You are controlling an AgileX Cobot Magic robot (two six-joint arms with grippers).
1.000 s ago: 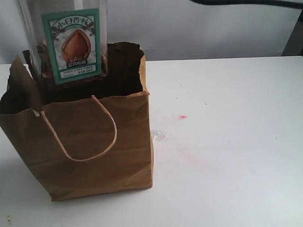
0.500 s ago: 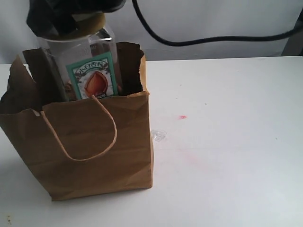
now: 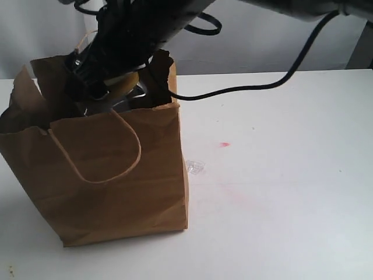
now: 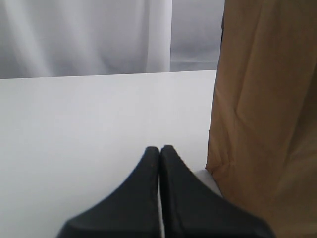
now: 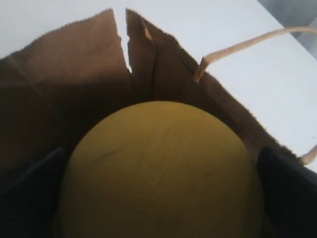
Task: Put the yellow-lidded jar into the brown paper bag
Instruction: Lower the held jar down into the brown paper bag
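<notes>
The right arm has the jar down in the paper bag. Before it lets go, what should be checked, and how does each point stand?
1. Yellow-lidded jar within the mouth of the brown paper bag: ok, its lid sits between the front and back rims.
2. Right gripper holding the jar: ok, dark fingers flank the lid on both sides.
3. Jar resting on the bag's floor: cannot tell, the walls hide it.
4. Bag upright and open: ok.
5. Left gripper out of the way: ok, shut, outside beside the bag's wall.
6. Front handle free: ok, it hangs outside.
</notes>
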